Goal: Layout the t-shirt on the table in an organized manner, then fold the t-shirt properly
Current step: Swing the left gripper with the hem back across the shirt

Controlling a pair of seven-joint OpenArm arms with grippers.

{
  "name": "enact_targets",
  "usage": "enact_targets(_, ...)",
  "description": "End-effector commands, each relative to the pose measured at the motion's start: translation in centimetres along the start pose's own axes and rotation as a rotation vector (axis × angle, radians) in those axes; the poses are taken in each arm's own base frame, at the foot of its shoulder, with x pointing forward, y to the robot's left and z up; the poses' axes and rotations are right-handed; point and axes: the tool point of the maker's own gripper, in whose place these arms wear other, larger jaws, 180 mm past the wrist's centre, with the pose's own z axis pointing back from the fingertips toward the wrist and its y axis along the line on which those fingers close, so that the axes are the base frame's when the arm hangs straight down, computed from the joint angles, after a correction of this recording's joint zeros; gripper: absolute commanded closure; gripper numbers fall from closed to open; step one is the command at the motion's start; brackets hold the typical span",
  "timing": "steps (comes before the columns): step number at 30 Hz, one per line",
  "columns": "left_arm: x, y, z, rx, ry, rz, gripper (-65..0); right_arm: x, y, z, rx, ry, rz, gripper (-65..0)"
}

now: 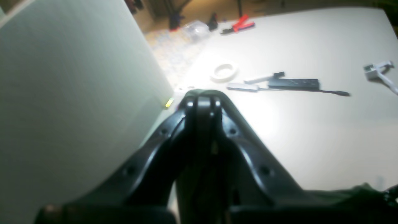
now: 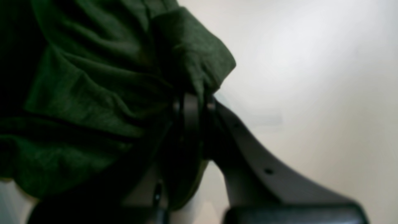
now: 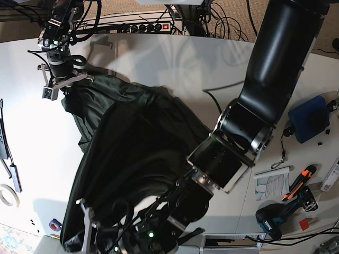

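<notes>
Showing only in left wrist view: red pliers [image 1: 240,24].

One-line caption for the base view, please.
Both grippers hold the dark green t-shirt stretched across the white table: right gripper at the far corner, left gripper near the camera.

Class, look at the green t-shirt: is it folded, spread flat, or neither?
Neither. The t-shirt hangs rumpled over the table, stretched diagonally between both grippers, with creases and bunched fabric; no neat fold shows.
</notes>
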Motion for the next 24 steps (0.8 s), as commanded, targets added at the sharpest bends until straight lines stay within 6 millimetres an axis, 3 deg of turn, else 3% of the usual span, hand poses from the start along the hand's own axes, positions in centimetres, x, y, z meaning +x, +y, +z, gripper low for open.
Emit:
enact_targets(1, 4.1, 0.0, -0.2, 0.007, -0.086, -0.024, 0.0, 1.6, -0.2, 0.2, -0.001, -0.058, 0.004, 0.0)
enact_targets(5, 3.4, -0.1, -0.3, 0.011, -0.080, -0.008, 0.0, 1.6, -0.1, 0.2, -0.001, -0.058, 0.003, 0.0)
enact_targets(8, 1.7, -0.5, -0.4, 0.006, -0.050, 0.020, 0.0, 1.5, -0.1, 0.2, -0.001, -0.057, -0.001, 0.0)
enact_targets(19, -10.3, -3.0, -0.2, 0.017, 0.145, 0.147, 0.0, 1.4, 0.1, 0.2, 0.002, -0.056, -0.008, 0.0)
enact_targets(20, -11.5, -3.0, 0.1, 0.023, 0.169, 0.148, -5.2, 1.4, 0.1, 0.2, 0.002, -0.056, -0.008, 0.0)
enact_targets(22, -14.2, -2.5, 1.0, 0.045, 0.235, 0.138, -24.0, 1.4, 0.1, 0.2, 0.002, -0.056, -0.008, 0.0)
enact_targets(23, -15.5, -2.1, 1.7, 0.064, 0.271, 0.150, -29.0, 1.4, 0.1, 0.2, 0.002, -0.056, -0.008, 0.0)
enact_targets(24, -16.9, -1.3, 2.5, 0.092, 0.320, 0.159, -29.8, 1.4, 0.1, 0.2, 0.002, -0.056, -0.008, 0.0)
